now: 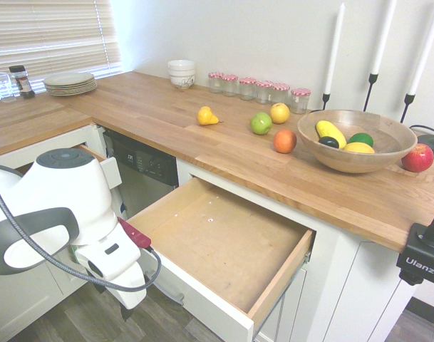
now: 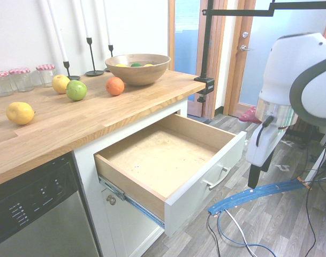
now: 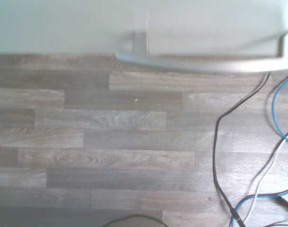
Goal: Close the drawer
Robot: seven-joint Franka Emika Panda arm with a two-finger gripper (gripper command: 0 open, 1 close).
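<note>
Drawer [image 2: 168, 155] stands pulled fully out under the wooden counter [image 2: 98, 123], empty, so likely light and stiff on its runners. Your gripper [image 2: 258, 172] hangs open just beyond its white front [image 2: 205, 187]; push flat beside the bar handle [image 2: 219, 178].

The word "Ulanzi" stands in white letters on a black clamp [image 1: 423, 265] fixed to the edge of the desk [image 1: 202, 142], seen in the first exterior view. On the dark control panel of the dishwasher [image 2: 29, 206] below the desk there is small white print in both exterior views, but it is too small and blurred to read. Nothing else in the three views carries print that can be read.
</note>
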